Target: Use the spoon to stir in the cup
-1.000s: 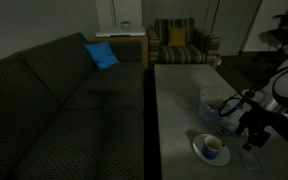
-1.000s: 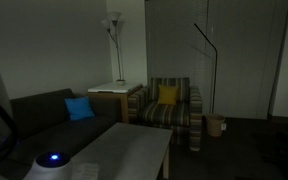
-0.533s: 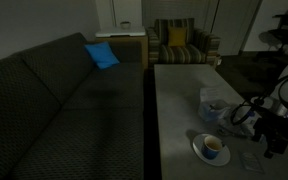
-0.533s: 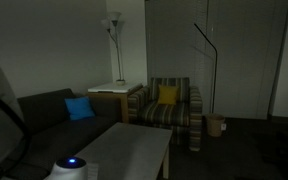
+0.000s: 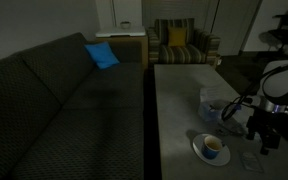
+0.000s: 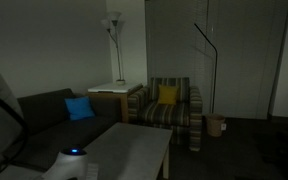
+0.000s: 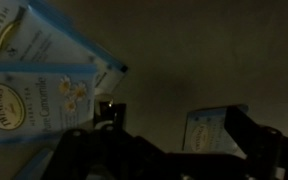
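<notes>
The small blue cup with a brownish inside stands on a white saucer near the front of the grey table. My gripper hangs to the right of the cup, above the table's right edge. In the wrist view the gripper has its two dark fingers apart, with bare table between them and nothing held. A small tea packet lies on the table by the right finger. I cannot make out the spoon in any view.
A pale blue boxy item stands just behind the cup. Large camomile tea packets fill the left of the wrist view. A dark sofa runs along the table. A striped armchair stands behind it, also in another exterior view.
My gripper has moved right and towards the table's front edge, away from the blue boxy item, then drawn back a little. The cup and saucer have not moved.
</notes>
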Controlling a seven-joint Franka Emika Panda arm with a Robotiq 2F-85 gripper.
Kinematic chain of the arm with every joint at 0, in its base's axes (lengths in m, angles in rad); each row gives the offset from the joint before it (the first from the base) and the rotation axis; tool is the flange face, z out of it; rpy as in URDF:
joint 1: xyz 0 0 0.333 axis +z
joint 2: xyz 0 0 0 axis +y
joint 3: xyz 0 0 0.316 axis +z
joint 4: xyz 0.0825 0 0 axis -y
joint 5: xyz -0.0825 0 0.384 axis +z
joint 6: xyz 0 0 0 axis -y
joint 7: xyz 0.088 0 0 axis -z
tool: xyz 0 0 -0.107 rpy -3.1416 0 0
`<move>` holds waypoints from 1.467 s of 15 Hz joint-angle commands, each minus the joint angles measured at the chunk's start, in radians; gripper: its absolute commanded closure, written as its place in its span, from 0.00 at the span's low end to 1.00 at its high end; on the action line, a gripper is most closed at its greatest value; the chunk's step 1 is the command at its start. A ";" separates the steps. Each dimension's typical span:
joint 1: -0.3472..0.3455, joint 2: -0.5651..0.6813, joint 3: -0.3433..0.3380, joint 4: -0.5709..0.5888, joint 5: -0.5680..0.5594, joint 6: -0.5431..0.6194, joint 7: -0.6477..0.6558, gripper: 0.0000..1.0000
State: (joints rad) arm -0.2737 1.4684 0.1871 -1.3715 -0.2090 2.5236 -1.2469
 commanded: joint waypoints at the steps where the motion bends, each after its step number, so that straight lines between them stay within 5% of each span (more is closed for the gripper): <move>1: 0.037 0.000 -0.019 0.017 0.034 -0.027 -0.012 0.00; 11: 0.050 -0.083 -0.022 -0.065 -0.006 0.022 0.083 0.00; 22: 0.069 0.031 -0.021 0.063 0.000 0.105 -0.090 0.00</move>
State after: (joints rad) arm -0.2212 1.4604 0.1762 -1.3445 -0.2210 2.5783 -1.3128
